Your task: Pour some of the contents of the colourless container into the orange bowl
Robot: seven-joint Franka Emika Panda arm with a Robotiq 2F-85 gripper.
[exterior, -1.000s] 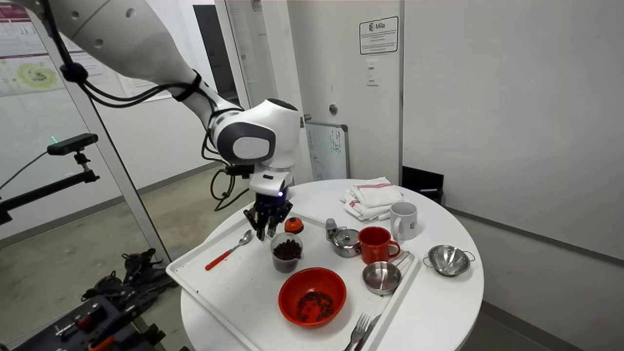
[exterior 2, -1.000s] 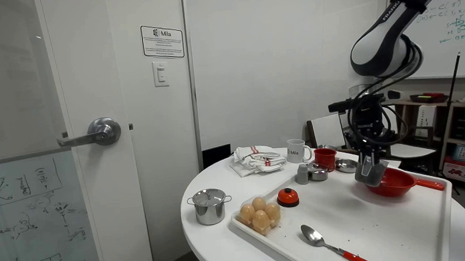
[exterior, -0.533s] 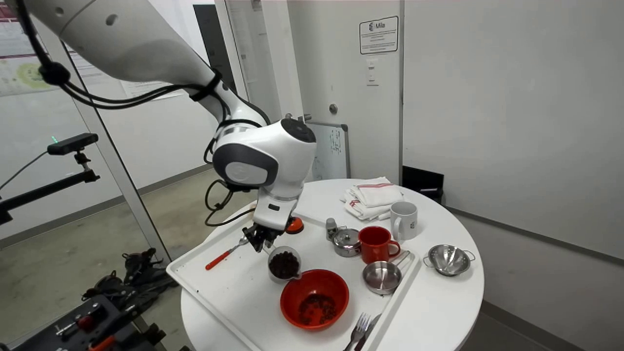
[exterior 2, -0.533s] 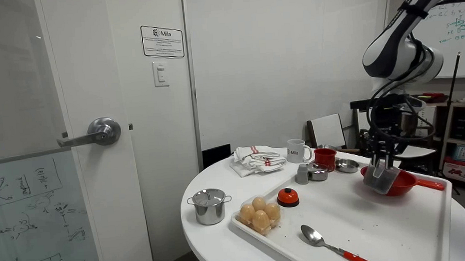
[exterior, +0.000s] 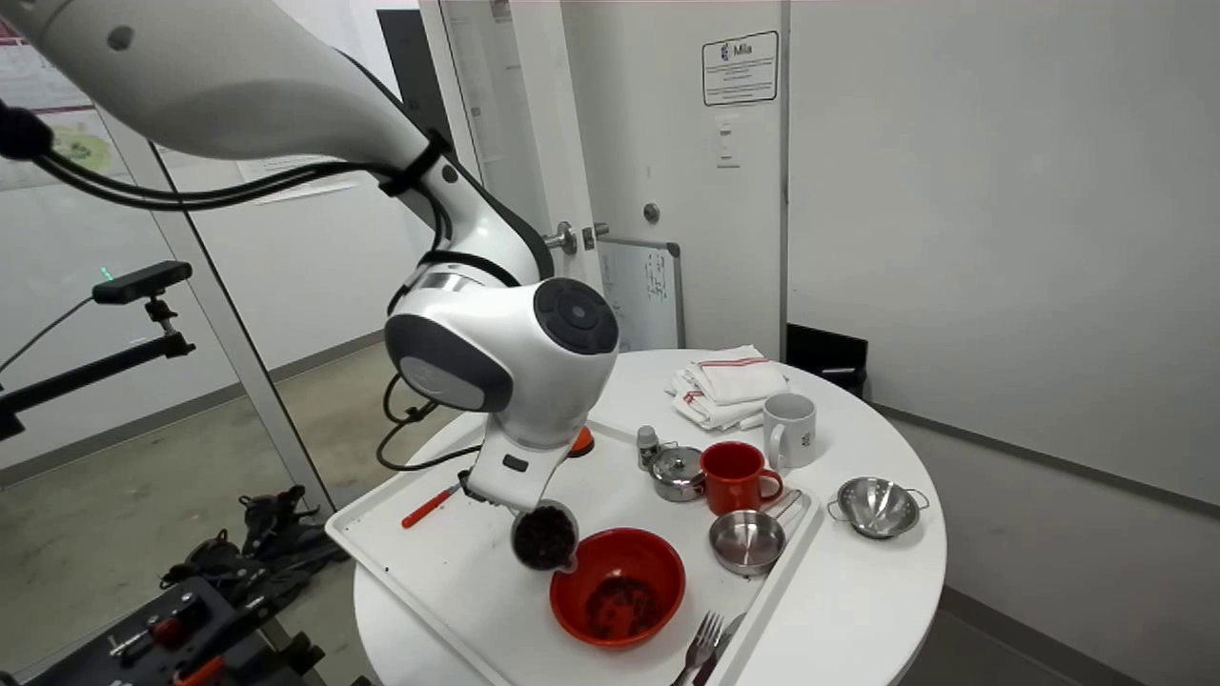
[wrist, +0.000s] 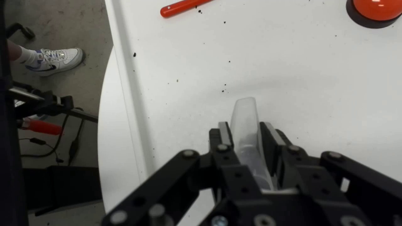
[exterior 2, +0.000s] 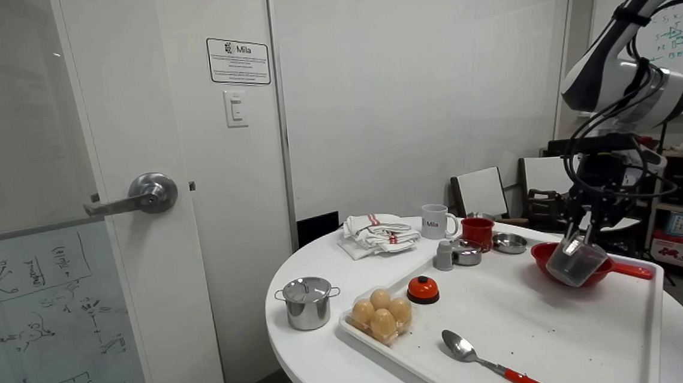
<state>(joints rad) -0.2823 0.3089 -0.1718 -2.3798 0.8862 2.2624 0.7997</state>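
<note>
The colourless container (exterior: 545,536) is see-through and holds dark pieces; it also shows in an exterior view (exterior 2: 576,262). It is off the tray and tilted, its mouth towards the orange bowl (exterior: 658,572), its lip over the bowl's near edge. I cannot tell if they touch. The bowl (exterior 2: 539,254) is red-orange and has dark pieces on its bottom. My gripper (wrist: 243,133) is shut on the container's flat clear handle (wrist: 246,116). The gripper (exterior 2: 580,232) is above the container; its fingers are mostly hidden behind the wrist in an exterior view. No pieces are visibly falling.
A white tray (exterior 2: 508,336) bears the bowl, a red-handled spoon (exterior 2: 460,346), an orange-red timer-like item (exterior 2: 423,290), eggs (exterior 2: 382,316), a fork (exterior: 703,646) and a steel pan (exterior: 747,543). A red mug (exterior: 732,476) and lidded steel pot (exterior: 678,472) stand beyond the bowl.
My gripper and the container have moved towards the bowl, and the container has tilted further, its opening turning to the bowl. The bowl has shifted very slightly.
</note>
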